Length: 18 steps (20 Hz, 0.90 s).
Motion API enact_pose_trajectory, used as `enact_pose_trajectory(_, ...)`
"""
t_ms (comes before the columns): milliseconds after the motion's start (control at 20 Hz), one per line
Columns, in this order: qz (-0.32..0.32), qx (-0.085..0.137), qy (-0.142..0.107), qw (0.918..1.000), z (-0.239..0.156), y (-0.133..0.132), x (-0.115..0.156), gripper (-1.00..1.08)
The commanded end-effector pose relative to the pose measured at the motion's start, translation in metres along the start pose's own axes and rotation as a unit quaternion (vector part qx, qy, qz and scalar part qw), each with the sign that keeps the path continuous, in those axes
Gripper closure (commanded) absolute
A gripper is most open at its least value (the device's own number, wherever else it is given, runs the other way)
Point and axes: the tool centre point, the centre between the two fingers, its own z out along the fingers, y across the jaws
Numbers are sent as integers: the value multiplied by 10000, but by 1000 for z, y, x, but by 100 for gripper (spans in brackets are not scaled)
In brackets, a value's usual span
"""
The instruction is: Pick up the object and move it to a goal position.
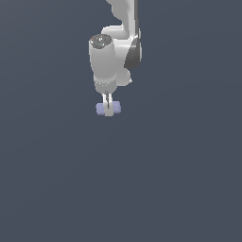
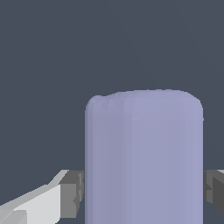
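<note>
**A:** ok so where's the object [image 1: 100, 109] sitting right now? All I can make out in the exterior view is a little lavender-blue bar under the arm [image 1: 109, 56].

**B:** yep, that's the one. It lies sideways between the fingers of the hand [image 1: 108, 110], with an end poking out on each side, a bit more toward the exterior view's left. One pale finger [image 1: 109, 105] crosses in front of its middle, so part of the bar is hidden there.

**A:** and is the hand really gripping it?

**B:** looks like it. In the wrist view the object [image 2: 144, 157] fills the gap, and the grey pads [image 2: 72, 194] sit right against both of its sides. So the hand [image 2: 144, 192] is closed in to the bar's width, clamped on it, not spread any wider.

**A:** is it on the tabletop or up in the air?

**B:** honestly can't tell. The background is one flat dark slate-blue with no shadow or edge to go by. The arm comes down from the top of the exterior view, wrist pointing straight down over the bar.
</note>
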Motion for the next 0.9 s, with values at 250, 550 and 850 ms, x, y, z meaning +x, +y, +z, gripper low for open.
enact_pose_trajectory(250,3,-9,10,10000,-72,3,32,108)
enact_pose_trajectory(550,-1,-9,8,10000,-130,4,57,108)
enact_pose_trajectory(850,-8,-8,5,10000,-175,4,77,108)
